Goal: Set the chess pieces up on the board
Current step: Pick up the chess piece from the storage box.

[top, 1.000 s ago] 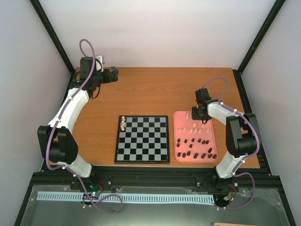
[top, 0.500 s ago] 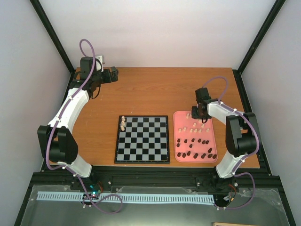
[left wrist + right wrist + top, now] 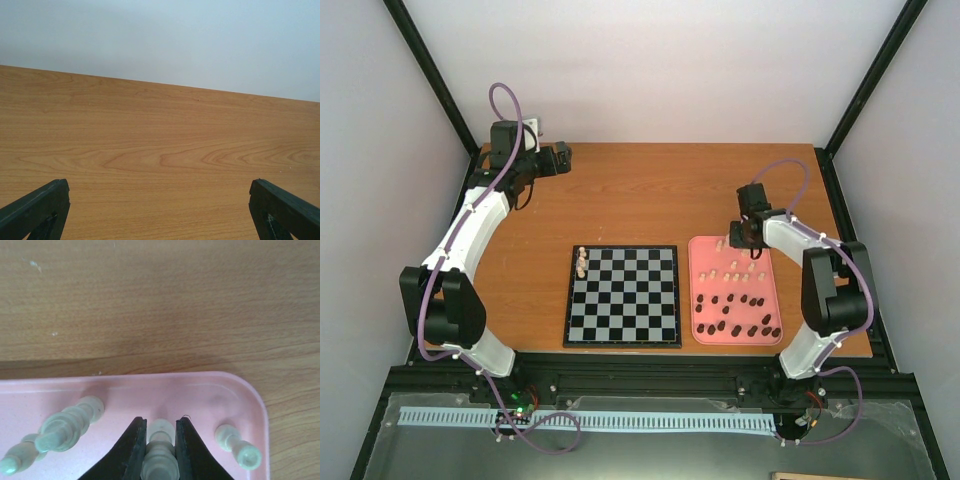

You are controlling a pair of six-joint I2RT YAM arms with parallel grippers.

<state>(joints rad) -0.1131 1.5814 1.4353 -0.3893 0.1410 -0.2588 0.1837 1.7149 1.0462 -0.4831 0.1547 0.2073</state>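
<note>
Right gripper [image 3: 160,426]: my fingers are closed onto a pale piece [image 3: 160,465] at the far end of the pink tray [image 3: 240,390], one finger on each side of its stem. Whether the piece stands or lies I cannot tell from the wrist view.

Left gripper [image 3: 160,210]: jaws wide apart, holding nothing, over bare table [image 3: 160,130] at the far left corner, well away from the work.

Handling, as a judgement: the piece looks light, rigid and smooth, with a rounded turned profile. It is likely to twist or slip out if pinched on a bulge. The narrow waist, where I hold it, seems the sound place. A firm, square hold is advised.

Clearances: a standing pale neighbour [image 3: 65,427] lies to one side in the wrist view, and another [image 3: 239,447] is near on the other side. Neither touches my fingers. The raised tray rim is just beyond the piece, so a straight lift looks safer than a drag. The dark pieces [image 3: 730,312] fill the near part of the tray.

Destination: the board [image 3: 623,295] lies beside the tray, towards my left. Pale pieces [image 3: 582,262] stand at its far left corner; the other squares are open, with free room above for the carry.
</note>
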